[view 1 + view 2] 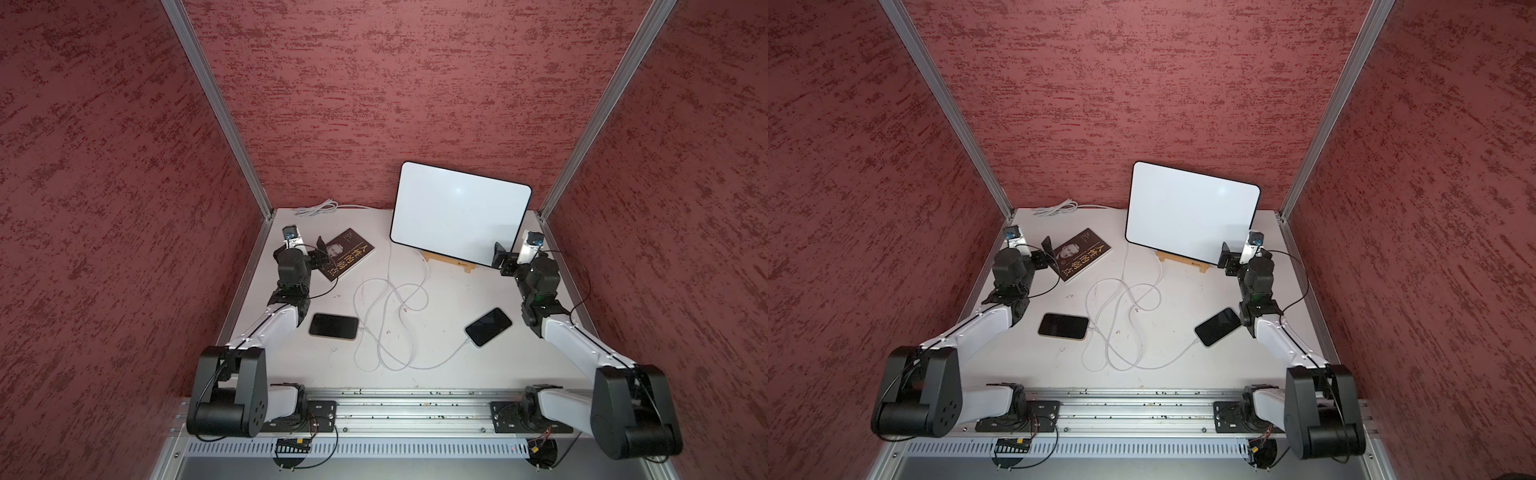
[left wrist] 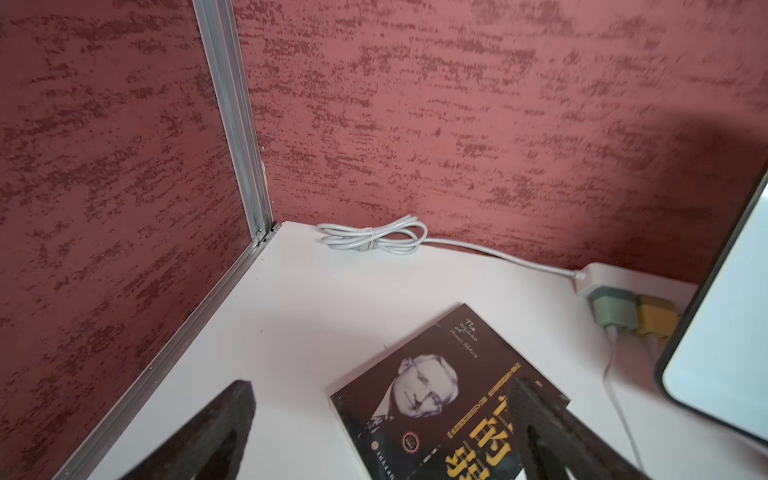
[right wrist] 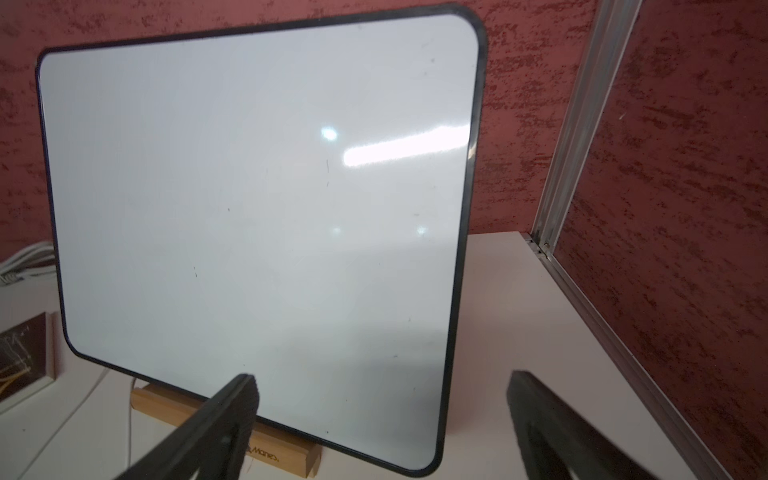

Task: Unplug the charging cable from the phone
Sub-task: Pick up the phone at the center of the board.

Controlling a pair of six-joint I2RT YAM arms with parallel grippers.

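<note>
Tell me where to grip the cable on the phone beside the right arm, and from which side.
Likely the white plug at the phone's near short end, from above, jaws straddling it: it lies flat on the table, sticking straight out of the angled phone.

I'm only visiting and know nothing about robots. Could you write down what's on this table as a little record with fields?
Phones: left phone and right phone, flat on the white table, screens dark
Wiring: white charging cables, one plugged into each phone, looped together mid-table
Hands: left gripper open and empty by the book; right gripper open and empty before the whiteboard on its wooden stand
Back corner: bundled cord
Progress: nothing unplugged yet
</note>
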